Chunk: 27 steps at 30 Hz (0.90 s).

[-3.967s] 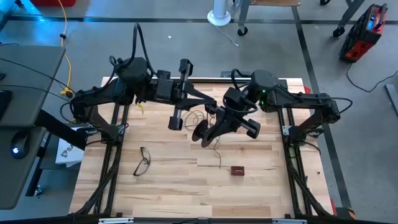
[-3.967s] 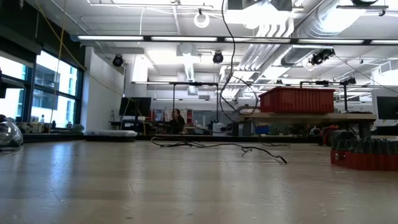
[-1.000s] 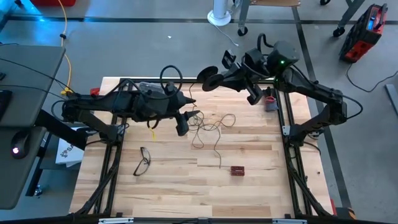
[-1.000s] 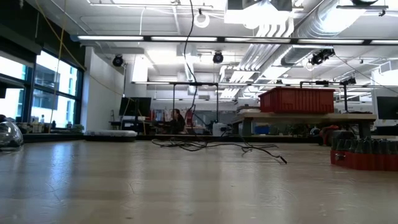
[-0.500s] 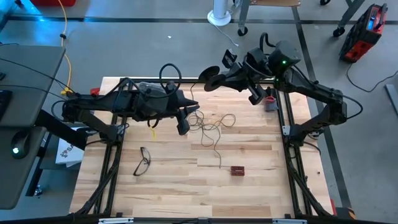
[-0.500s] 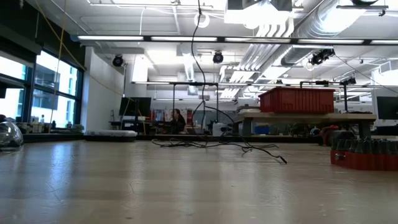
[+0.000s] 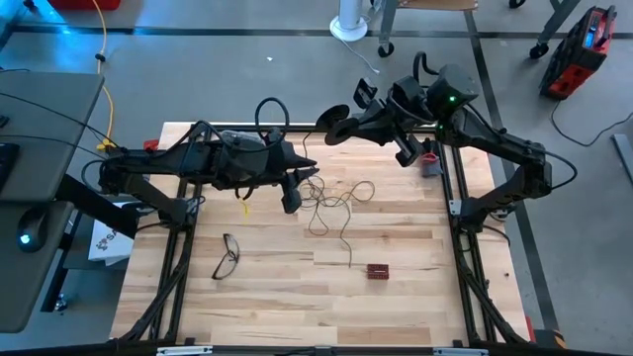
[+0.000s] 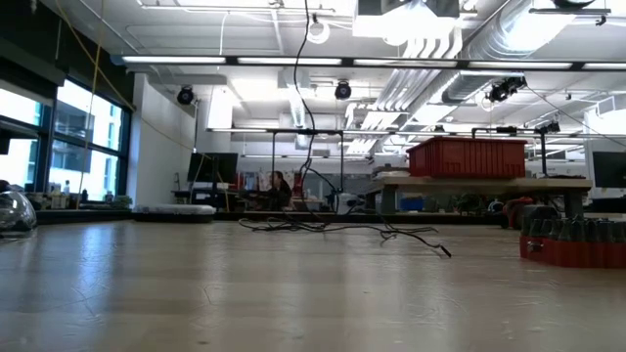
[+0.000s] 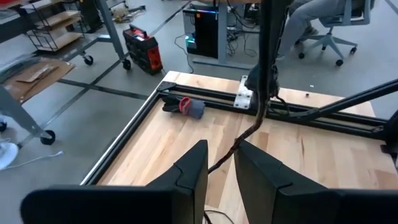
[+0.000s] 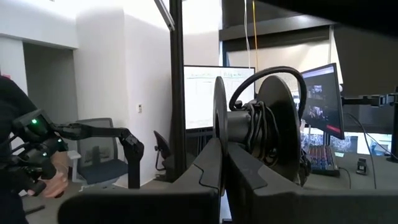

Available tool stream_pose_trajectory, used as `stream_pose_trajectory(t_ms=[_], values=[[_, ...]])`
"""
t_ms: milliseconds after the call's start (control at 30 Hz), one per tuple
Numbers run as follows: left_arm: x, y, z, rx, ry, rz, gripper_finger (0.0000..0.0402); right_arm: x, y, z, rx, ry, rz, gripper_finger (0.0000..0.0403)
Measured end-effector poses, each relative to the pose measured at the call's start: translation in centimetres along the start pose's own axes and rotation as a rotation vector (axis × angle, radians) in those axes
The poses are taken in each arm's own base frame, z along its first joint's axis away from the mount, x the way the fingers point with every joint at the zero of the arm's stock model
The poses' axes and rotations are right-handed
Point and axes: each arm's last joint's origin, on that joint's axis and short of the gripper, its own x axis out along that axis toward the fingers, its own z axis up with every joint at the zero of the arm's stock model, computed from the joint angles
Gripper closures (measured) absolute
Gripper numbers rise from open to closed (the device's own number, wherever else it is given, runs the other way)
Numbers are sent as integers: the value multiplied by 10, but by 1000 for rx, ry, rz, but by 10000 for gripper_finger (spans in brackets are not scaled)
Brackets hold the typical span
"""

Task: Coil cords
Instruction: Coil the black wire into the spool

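glasses [image 7: 226,256]: lying on the bench [image 7: 267,297], front left.
left fingers [image 7: 300,176]: raised over the bench's back middle, nearly closed on the wire [image 9: 239,144].
wire: rises from a loose tangle mid-bench up to the reel [image 7: 334,125].
right fingers [image 7: 348,128]: raised at the back, clamped shut on the reel.

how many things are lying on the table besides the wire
3: eyeglasses on the left arm's side, a small red-brown block on the right arm's side, and a grey-and-red object by the far rail. Others may be hidden under the arms.
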Motion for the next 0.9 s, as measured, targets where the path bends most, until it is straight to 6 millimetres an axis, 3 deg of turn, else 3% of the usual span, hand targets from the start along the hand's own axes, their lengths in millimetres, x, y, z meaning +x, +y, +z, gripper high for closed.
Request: stream_pose_trajectory(t_ms=[233, 500, 900], values=[[0, -1, -2, 22, 21, -44, 395, 0, 1, 1, 2, 0, 5, 403], [3, 5, 0, 22, 17, -93, 400, -2, 7, 6, 47, -10, 70, 403], [38, 26, 17, 47, -147, -388, 401, 22, 42, 0, 91, -7, 228, 403]])
